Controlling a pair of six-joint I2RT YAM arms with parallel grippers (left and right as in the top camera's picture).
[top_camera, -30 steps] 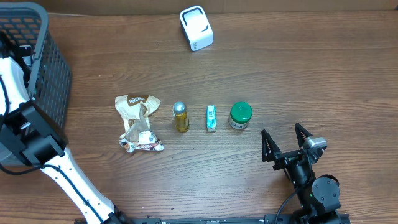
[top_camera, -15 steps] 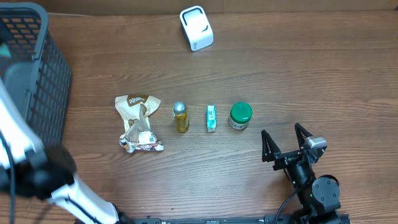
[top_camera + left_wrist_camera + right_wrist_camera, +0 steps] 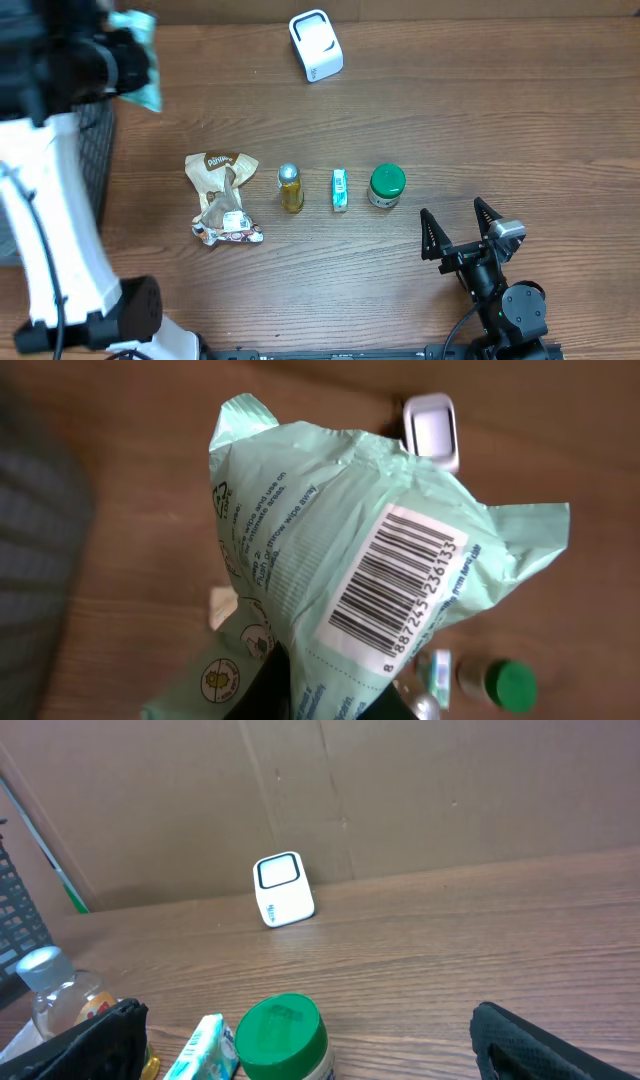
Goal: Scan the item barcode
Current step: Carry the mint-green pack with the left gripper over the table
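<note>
Wood-grain table (image 3: 500,120), white scanner (image 3: 316,45) before cardboard wall (image 3: 450,790)

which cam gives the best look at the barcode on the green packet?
Left wrist: the barcode on the green packet faces that camera, sharp and unobstructed. Overhead shows only a blurred corner of the packet at top left, no barcode. Right wrist doesn't show it.

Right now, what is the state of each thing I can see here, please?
mint pouch, held in air
barcode, uncovered, readable
left end effector, shut on mint pouch
right end effector, open, empty
scanner, standing, untouched
green-lid jar, upright, closed
bottle, upright, capped
teal box, lying flat
snack bag, crumpled, lying flat
</note>
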